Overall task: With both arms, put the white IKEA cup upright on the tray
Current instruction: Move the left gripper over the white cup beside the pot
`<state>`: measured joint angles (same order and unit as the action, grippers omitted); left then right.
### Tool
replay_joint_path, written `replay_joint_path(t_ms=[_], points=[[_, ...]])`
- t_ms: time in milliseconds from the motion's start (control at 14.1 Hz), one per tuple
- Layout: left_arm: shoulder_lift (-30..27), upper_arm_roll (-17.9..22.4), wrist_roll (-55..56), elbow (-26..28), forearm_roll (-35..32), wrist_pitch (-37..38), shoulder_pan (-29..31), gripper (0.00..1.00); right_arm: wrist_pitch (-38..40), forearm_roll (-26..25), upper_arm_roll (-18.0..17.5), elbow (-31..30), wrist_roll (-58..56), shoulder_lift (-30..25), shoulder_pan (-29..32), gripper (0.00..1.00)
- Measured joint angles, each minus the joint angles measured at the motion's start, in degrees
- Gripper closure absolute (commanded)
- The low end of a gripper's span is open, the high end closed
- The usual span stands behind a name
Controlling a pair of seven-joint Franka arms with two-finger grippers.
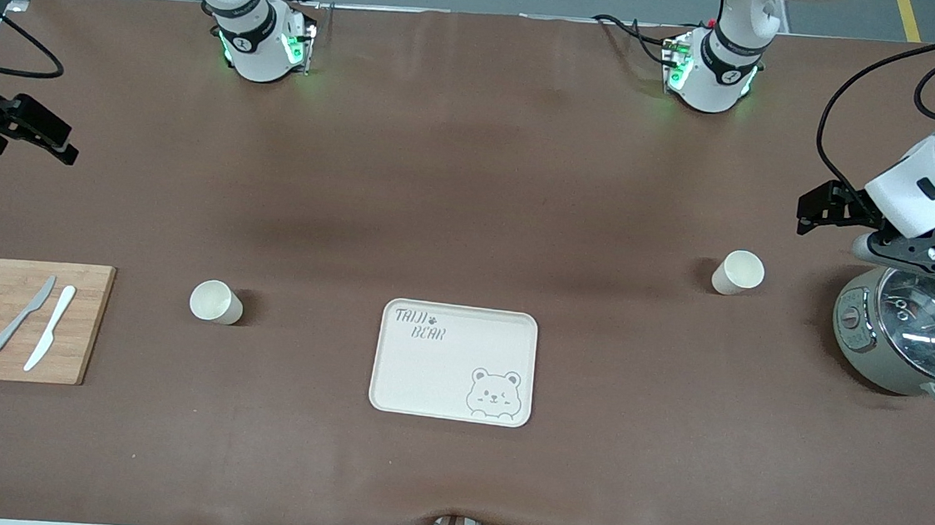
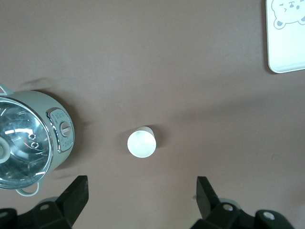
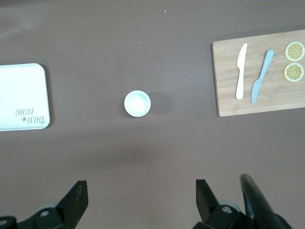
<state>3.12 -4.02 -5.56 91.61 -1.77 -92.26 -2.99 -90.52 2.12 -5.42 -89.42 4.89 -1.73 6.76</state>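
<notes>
Both grippers gape empty, left gripper high over one upright cup, right gripper over the other cup.

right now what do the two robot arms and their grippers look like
Both are glossy white jointed arms with black joint bands. Each rounded white base glows green at its sides, with black cables trailing. The left arm's black two-finger gripper hangs from a black perforated bracket; the right arm's black gripper matches. Wrist views show blunt black fingers.
</notes>
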Motion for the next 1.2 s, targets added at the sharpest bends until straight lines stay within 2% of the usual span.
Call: replay_joint_path(t_ms=[778, 920, 1203], points=[[0.4, -0.3, 1.1, 0.4, 0.0, 0.1, 0.0, 0.0, 0.6, 0.1, -0.7, 0.1, -0.1, 3.0, -0.7, 0.0], [0.8, -0.3, 1.4, 2.0, 0.0, -0.8, 0.0, 0.0, 0.3, 0.0, -0.8, 0.1, -0.1, 3.3, -1.1, 0.0], [1.2, -0.2, -2.5, 8.2, -0.1, -8.1, 2.2, 0.0, 0.0, -0.2, -0.8, 0.1, -0.1, 3.7, -1.1, 0.0]])
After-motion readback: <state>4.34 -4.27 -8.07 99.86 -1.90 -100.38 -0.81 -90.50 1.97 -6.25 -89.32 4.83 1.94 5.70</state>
